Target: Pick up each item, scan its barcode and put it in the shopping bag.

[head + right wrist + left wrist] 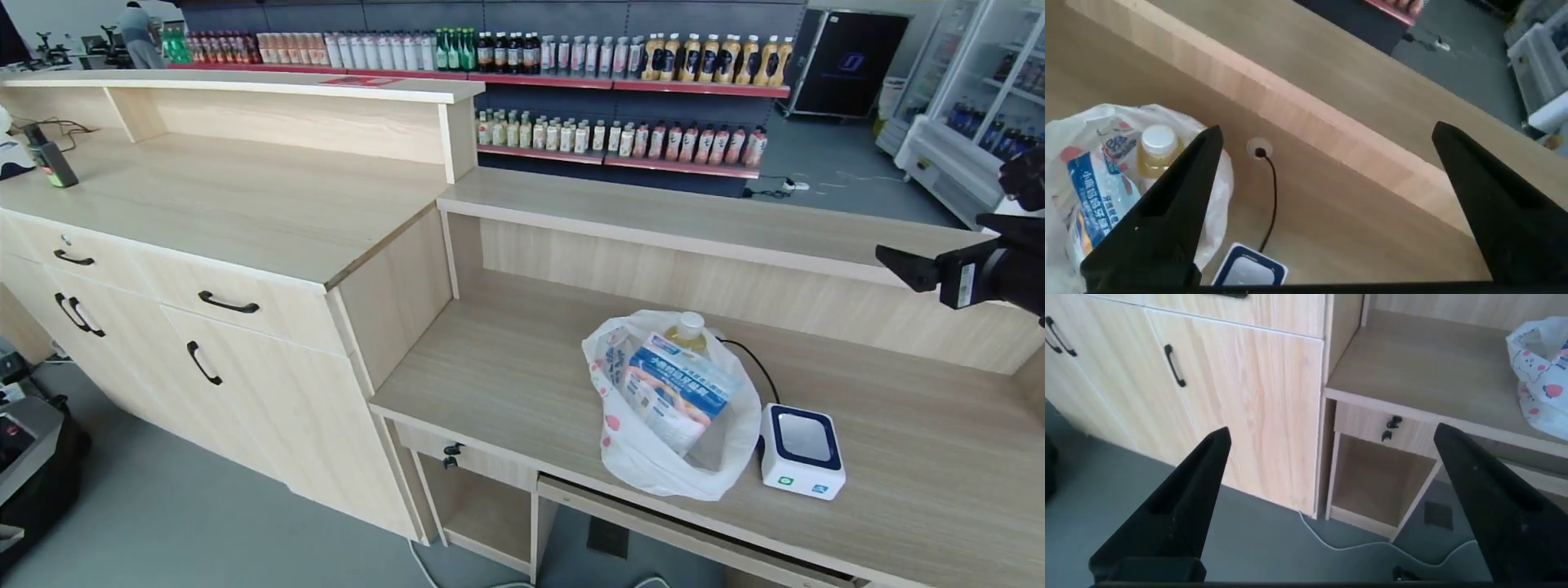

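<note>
Shopping bag sits on the counter — right claw hangs off to the right of it, spread wide, empty.

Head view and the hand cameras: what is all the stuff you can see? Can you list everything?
shopping bag: one, white with pink prints, on the lower desk
bottle: one, yellowish with a white cap, upright in the bag
package: one, blue and white, in the bag in front of the bottle
scanner: one, white with a dark blue frame, on the desk beside the bag
cable: one, black, behind the scanner
desk: one, light wood
drink bottles: many, mixed colours, on shelves behind
bottle: one, dark, on the higher counter
left gripper: one, black, open, low by the cabinets
right gripper: one, black, open, above the desk
</note>
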### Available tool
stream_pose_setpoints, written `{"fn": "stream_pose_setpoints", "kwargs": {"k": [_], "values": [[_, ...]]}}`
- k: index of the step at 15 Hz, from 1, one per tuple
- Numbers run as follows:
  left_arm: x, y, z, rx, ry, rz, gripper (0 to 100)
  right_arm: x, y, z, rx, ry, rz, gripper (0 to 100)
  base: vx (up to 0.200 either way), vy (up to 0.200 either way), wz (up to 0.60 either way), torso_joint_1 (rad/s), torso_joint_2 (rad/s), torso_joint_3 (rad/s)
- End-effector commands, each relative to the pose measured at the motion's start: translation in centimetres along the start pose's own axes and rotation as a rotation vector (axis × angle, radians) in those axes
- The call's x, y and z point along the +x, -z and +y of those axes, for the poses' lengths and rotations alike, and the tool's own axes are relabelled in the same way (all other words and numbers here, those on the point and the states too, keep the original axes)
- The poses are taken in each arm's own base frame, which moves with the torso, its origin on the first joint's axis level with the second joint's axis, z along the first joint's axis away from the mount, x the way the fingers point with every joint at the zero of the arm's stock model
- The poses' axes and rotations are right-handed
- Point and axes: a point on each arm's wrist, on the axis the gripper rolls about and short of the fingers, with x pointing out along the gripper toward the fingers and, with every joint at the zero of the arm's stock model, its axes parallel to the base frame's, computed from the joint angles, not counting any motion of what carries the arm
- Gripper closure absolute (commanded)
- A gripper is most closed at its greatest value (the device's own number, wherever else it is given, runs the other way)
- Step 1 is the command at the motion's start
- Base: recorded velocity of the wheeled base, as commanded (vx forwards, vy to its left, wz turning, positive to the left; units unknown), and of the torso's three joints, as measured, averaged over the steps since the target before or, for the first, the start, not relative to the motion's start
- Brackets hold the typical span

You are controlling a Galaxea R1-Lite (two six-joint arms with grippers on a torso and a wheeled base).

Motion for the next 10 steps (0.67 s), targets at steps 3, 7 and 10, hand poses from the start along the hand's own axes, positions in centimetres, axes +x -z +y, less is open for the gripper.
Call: {"fn": "stream_pose_setpoints", "kwargs": {"k": [3,7,10], "values": [[0.0,0.0,0.0,-0.001,-0.001,0.0,0,-4.9,-3.1,-0.9,0.07,0.062,-0.002,0,0.0,0.0,-0.6,0.002,0.0,0.004],[0.0,0.0,0.0,0.001,-0.001,0.0,0,-8.1,-1.8,0.2,0.104,0.056,0.004,0,0.0,0.0,-0.6,0.002,0.0,0.001],[0.0,0.0,0.0,0.001,-0.001,0.0,0,-13.4,0.2,1.9,0.259,0.053,-0.055,0,0.0,0.0,0.0,0.0,0.0,0.0]]}}
